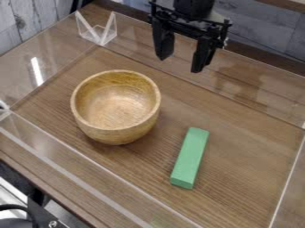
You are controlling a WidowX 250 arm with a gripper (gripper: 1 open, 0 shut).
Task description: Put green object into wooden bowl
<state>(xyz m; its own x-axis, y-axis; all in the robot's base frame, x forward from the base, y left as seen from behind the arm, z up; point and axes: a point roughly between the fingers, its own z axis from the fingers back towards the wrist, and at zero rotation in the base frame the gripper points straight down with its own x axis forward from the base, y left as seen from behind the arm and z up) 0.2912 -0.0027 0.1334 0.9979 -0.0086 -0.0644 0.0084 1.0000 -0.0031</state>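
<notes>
In the camera view, the wooden bowl sat left of centre on the brown wood-grain bench, upright, its deep hollow holding nothing. The green object lay flat on the bench at the lower right of the bowl, apart from it, its long side running from the lower middle of the frame up toward the right. It was outside the bowl. The black claw hung at the top centre of the frame, pointing down, its fingers apart and gripping nothing, above the bench behind the bowl and well apart from the green object. Clear plastic walls ringed the bench surface, and a small clear stand-like piece stood at the upper left.
</notes>
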